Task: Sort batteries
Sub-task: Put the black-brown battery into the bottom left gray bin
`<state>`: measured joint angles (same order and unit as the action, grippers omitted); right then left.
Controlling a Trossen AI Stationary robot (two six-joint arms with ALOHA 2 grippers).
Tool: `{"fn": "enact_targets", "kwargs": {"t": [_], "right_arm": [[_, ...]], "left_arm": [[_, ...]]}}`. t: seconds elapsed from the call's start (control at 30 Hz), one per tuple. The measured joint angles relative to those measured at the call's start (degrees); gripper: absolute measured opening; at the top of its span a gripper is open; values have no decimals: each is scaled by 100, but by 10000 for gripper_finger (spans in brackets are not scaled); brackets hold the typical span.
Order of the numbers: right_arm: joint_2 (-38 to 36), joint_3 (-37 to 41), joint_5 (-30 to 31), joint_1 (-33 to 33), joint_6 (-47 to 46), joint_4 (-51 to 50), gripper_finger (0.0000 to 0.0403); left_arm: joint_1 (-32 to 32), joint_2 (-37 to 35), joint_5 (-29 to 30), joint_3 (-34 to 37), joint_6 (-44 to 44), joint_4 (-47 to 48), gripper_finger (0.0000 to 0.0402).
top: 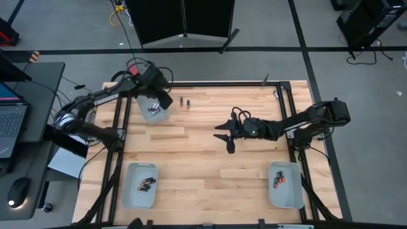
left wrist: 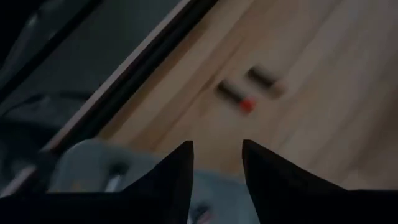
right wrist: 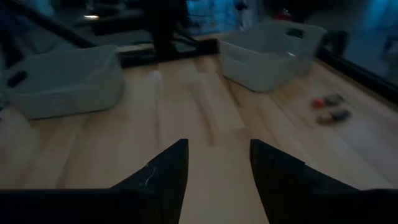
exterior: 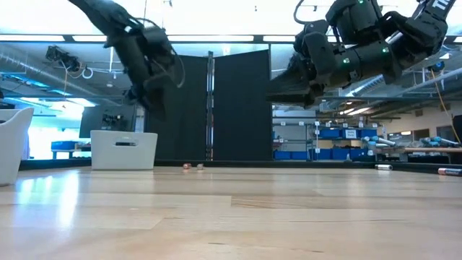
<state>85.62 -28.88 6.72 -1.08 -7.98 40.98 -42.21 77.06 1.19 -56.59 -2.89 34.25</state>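
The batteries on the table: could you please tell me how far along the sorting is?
Mostly done, it seems: batteries lie in the three trays. The left gripper hangs open and empty above the far tray; the right gripper hangs open and empty over mid-table. Left to sort: two loose batteries beside the far tray.

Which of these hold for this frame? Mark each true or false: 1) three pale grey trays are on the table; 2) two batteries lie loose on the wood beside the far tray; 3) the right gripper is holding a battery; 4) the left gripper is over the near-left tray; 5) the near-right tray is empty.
1) True: the far tray, near-left tray and near-right tray.
2) True: two loose batteries lie beside it.
3) False: the right gripper is open and empty, above bare wood mid-table.
4) False: the left gripper is over the far tray, open.
5) False: it holds a few batteries.
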Motion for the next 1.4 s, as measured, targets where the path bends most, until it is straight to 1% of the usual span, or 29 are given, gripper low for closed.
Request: {"fn": "enact_targets", "kwargs": {"t": [0.1,0.17,0.23,0.33,0.47,0.53,0.7,0.77,0.9,1.13,1.4], "right_arm": [[-261,0,175,-50,-108,-496,183],[-439,0,250,-61,-105,-742,183],[-601,0,311,-61,-101,-891,183],[-798,0,421,-61,-99,-1035,183],[-963,-2,435,-61,-103,-1113,183],[-995,-2,435,-58,-99,-1116,183],[-998,-2,435,-57,-83,-1123,183],[-998,-2,435,-57,-50,-1125,183],[-998,-2,435,-57,55,-1118,183],[-998,-2,435,-82,209,-1107,183],[-996,-2,433,-103,216,-1112,183]], "left_arm": [[333,-284,-416,373,487,-658,146],[632,-267,-541,462,817,-775,143],[983,-141,-524,467,1142,-942,137],[1444,121,-245,465,1788,-1465,127],[1726,620,-133,463,2350,-2161,123],[1785,898,-13,459,2584,-2376,123],[1767,1413,759,456,3022,-2582,135],[1736,1540,956,454,3175,-2649,144],[1683,1794,1117,318,3316,-2719,163],[1669,2404,1140,-59,3487,-2719,191],[1662,2750,1492,-195,3745,-2674,200]]}}
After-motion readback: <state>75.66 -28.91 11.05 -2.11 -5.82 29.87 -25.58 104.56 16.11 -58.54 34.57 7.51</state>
